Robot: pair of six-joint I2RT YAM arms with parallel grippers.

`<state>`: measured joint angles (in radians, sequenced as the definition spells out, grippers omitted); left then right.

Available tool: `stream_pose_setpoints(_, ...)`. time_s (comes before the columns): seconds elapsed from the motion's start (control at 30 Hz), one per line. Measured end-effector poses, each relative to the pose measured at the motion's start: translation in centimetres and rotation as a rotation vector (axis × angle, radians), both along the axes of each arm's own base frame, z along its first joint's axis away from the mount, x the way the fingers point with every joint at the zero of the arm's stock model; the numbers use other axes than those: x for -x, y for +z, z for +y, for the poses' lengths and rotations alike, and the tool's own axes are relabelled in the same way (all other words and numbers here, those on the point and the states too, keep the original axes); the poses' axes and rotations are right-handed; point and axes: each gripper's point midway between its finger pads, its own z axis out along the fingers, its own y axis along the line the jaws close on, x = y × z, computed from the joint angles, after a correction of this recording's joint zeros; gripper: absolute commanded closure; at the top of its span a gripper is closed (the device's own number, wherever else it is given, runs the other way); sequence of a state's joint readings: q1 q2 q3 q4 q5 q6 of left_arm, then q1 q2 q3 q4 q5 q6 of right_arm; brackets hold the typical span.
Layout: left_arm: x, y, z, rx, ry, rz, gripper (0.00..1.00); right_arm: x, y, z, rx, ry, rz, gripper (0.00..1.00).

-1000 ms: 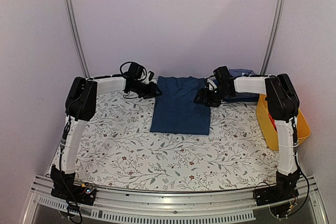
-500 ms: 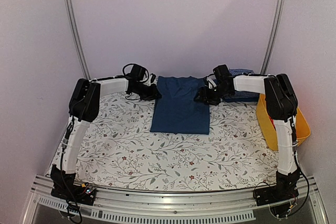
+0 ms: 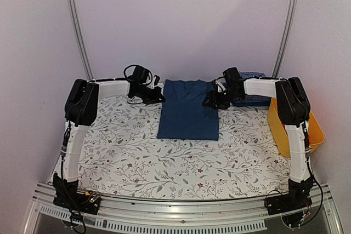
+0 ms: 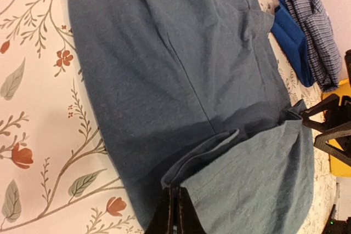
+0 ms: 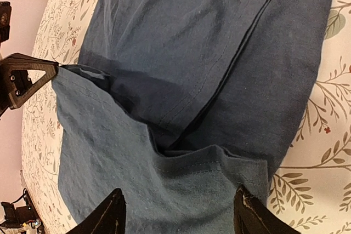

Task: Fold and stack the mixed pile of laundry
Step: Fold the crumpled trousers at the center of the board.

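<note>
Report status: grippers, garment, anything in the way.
Left gripper shut on garment hem. Right gripper open, astride opposite hem. Garment flat on table. Folded stack, basket stand clear at right.

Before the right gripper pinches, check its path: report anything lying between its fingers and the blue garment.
Nothing visible does. The right gripper stands open astride the hem of the blue garment, with only bare cloth between its fingers.

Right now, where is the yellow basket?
In the overhead view, the yellow basket sits at the table's right edge, beside the right arm, just nearer than the folded checked shirt.
</note>
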<state>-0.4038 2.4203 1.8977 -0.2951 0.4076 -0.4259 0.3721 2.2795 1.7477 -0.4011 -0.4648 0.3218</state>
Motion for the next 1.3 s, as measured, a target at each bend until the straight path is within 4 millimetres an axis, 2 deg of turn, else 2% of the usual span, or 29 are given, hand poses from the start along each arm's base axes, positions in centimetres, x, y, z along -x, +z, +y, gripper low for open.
stream_pose_setpoints(0.2,-0.5,2.0,0.2,0.017,0.010,-0.049,1.00,-0.1,0.4,0.4,-0.022,0.015,-0.013,0.35)
stream_pose_setpoints(0.47,-1.3,1.9,1.3,0.000,0.050,-0.056,1.00,-1.0,1.9,1.1,-0.052,0.036,-0.058,0.35)
stream_pose_setpoints(0.6,-1.7,1.9,2.1,-0.003,0.071,-0.054,1.00,-1.4,1.1,1.4,-0.060,0.044,-0.061,0.35)
stream_pose_setpoints(0.63,-1.8,1.9,2.2,-0.002,0.074,-0.052,0.98,-1.4,0.6,1.4,-0.061,0.047,-0.053,0.35)
stream_pose_setpoints(0.73,-2.5,1.8,2.3,0.007,0.071,-0.054,0.78,-1.4,-0.8,1.4,-0.062,0.049,-0.027,0.35)
stream_pose_setpoints(0.83,-2.8,0.9,2.4,0.006,0.077,-0.040,0.63,-1.2,-2.2,1.1,-0.073,0.054,0.003,0.34)
stream_pose_setpoints(0.93,-2.6,0.2,2.7,-0.012,0.082,-0.031,0.55,-1.3,-2.0,1.2,-0.100,0.063,0.007,0.34)
stream_pose_setpoints(1.03,-2.0,0.0,2.9,-0.013,0.084,-0.040,0.55,-1.3,-1.9,1.2,-0.117,0.071,0.009,0.34)
stream_pose_setpoints(1.17,-1.2,1.3,1.3,0.049,0.033,-0.063,0.58,-1.3,-1.8,1.2,-0.134,0.072,0.016,0.33)
stream_pose_setpoints(1.3,-0.8,3.4,-1.9,0.109,-0.040,-0.096,0.64,-1.4,-1.7,1.0,-0.147,0.067,0.024,0.33)
